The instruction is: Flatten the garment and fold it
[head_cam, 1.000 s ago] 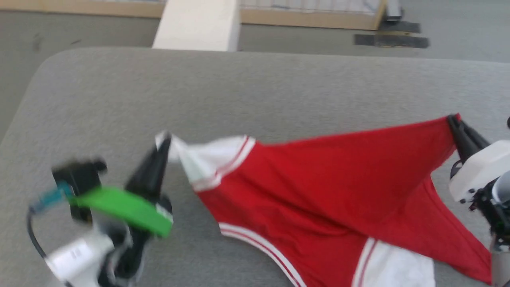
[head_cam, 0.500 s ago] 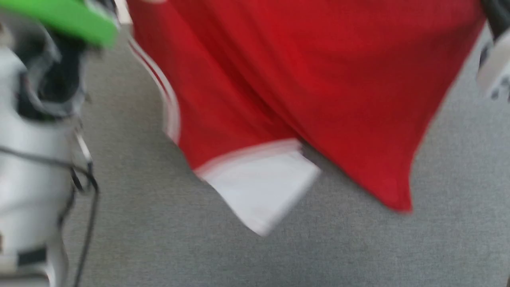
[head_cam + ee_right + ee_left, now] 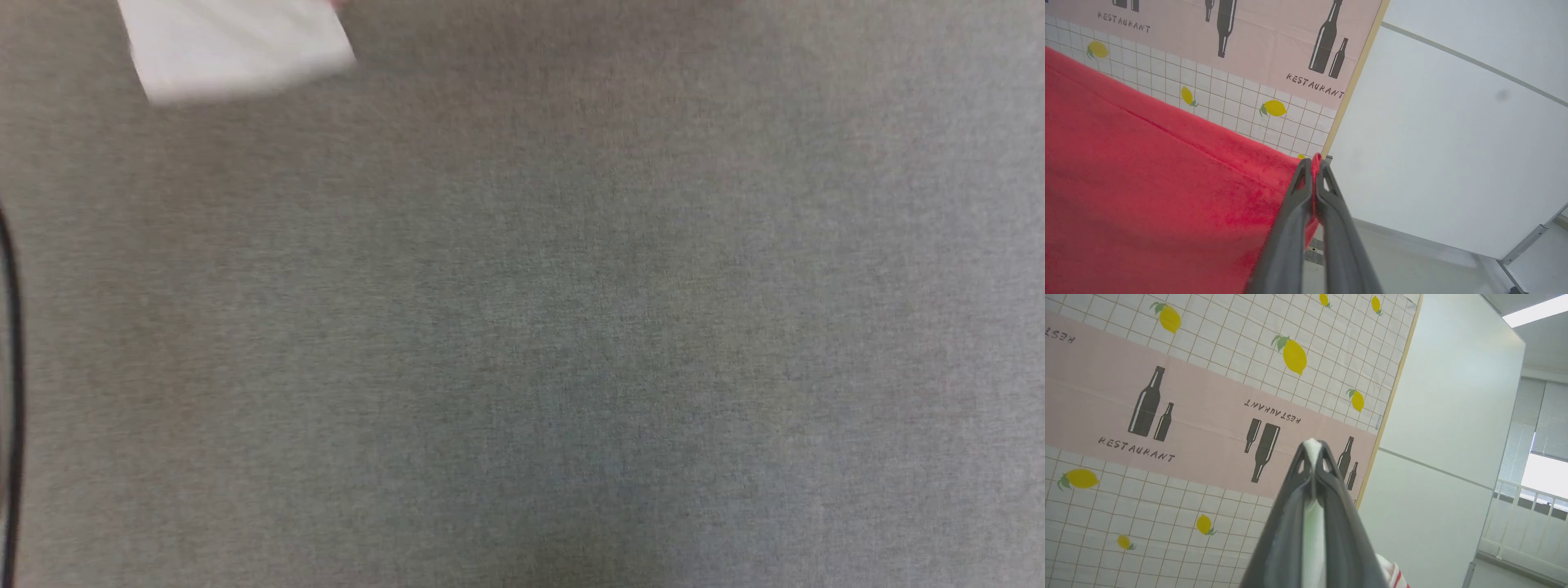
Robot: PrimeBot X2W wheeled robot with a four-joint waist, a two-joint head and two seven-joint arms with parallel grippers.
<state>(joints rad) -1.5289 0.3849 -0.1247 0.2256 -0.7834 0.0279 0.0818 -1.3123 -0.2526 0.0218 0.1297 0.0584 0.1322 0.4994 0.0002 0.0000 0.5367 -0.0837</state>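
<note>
The garment is lifted off the table and stretched between both arms. In the right wrist view its red body (image 3: 1147,183) spreads to the left, and my right gripper (image 3: 1314,163) is shut on a red corner of it. In the left wrist view my left gripper (image 3: 1312,447) is shut on a white strip of the garment (image 3: 1313,522), with a bit of red-striped trim (image 3: 1392,575) below. The head view catches a white sleeve end of the garment (image 3: 237,45) hanging at the upper left over the grey table (image 3: 571,327).
A black cable (image 3: 10,392) runs along the head view's left edge. Both wrist views face a wall hanging (image 3: 1167,375) printed with lemons, bottles and the word RESTAURANT, next to a pale wall (image 3: 1453,122). A window with blinds (image 3: 1543,437) is at the right.
The head camera has tilted down, so the picture has shifted from the whole table to bare grey cloth. The garment has gone up out of most of the view, still gripped at both ends.
</note>
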